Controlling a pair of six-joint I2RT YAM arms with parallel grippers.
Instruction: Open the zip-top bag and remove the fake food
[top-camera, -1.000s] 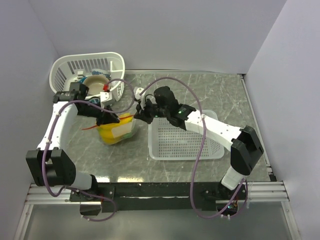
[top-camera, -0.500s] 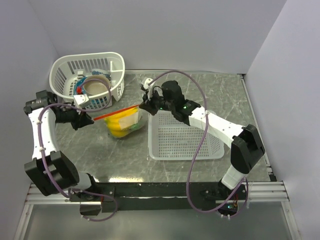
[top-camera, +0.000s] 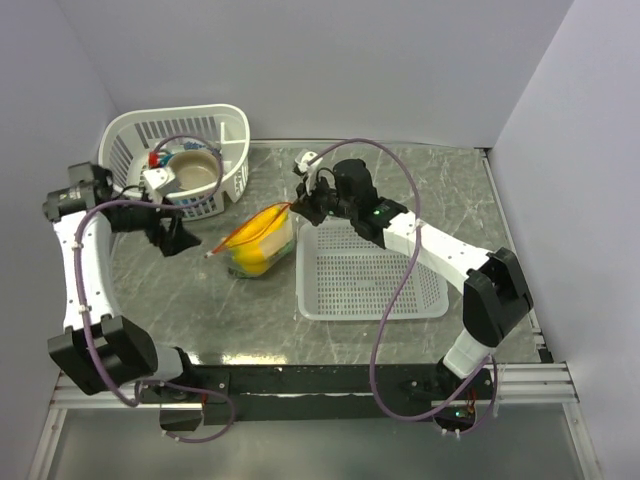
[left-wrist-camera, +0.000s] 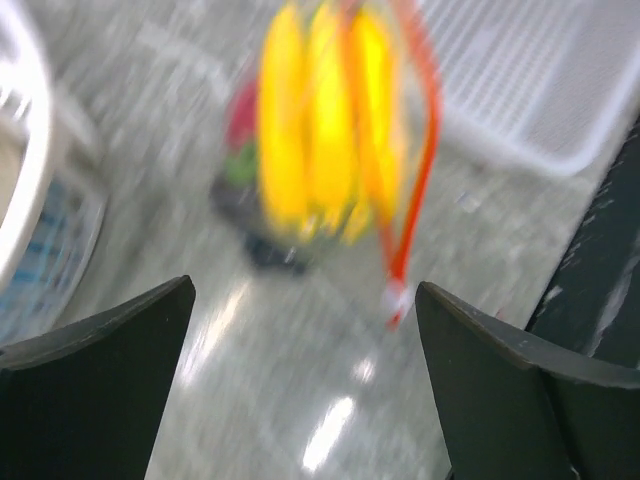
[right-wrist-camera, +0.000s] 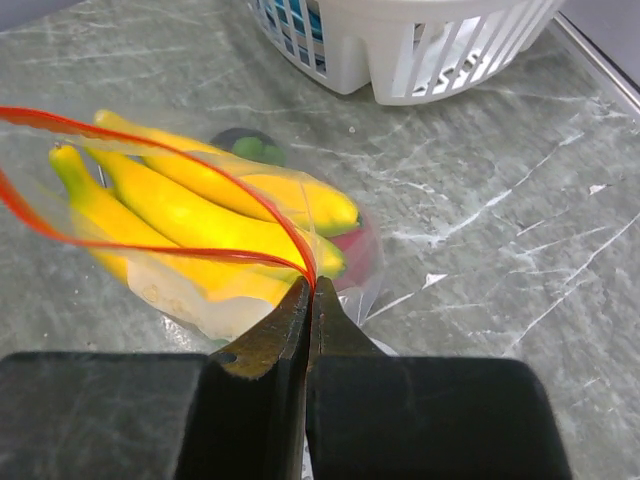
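Observation:
The zip-top bag (top-camera: 262, 243) hangs just left of the flat basket, its orange-red zip strip (right-wrist-camera: 150, 195) parted into an open loop. My right gripper (right-wrist-camera: 311, 284) is shut on the strip's right end (top-camera: 288, 206) and holds the bag up. Inside lies the fake food: a yellow banana bunch (right-wrist-camera: 205, 215), a green piece (right-wrist-camera: 256, 150) and a pink-red piece (right-wrist-camera: 358, 245). My left gripper (top-camera: 181, 240) stands open a little left of the bag with nothing between its fingers (left-wrist-camera: 100, 385). In the blurred left wrist view the bananas (left-wrist-camera: 325, 110) and the strip's loose end (left-wrist-camera: 400, 285) lie ahead of it.
A tall white mesh basket (top-camera: 228, 125) holding a tan bowl (top-camera: 196, 172) stands at the back left, close behind my left arm. A flat white mesh basket (top-camera: 370, 278) lies right of the bag, under my right arm. Walls close in the table on three sides.
My left gripper has opened and let go of the zip strip's left end. The strip, stretched taut half a second ago, now sags as an open loop held only by the right gripper.

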